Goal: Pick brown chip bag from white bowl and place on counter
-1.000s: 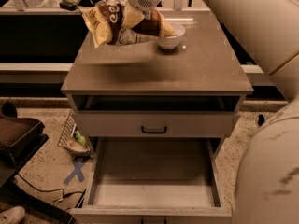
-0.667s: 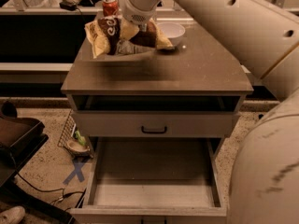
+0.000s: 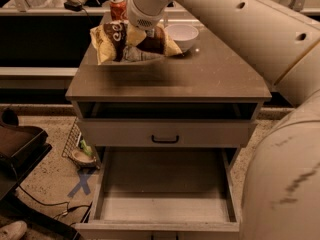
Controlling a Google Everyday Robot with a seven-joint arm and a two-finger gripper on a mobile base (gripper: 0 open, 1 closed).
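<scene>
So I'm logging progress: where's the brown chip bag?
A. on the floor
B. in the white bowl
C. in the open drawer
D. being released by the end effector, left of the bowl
D: the end effector is releasing the brown chip bag onto the counter, beside the empty white bowl.

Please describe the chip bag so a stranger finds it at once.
On the grey-brown square counter, look back left, beside the small white bowl. There the robot's hand is letting go of a crinkly chip bag. Unlike the orange-red soda can behind, it is dark brown with tan-yellow ends.
</scene>
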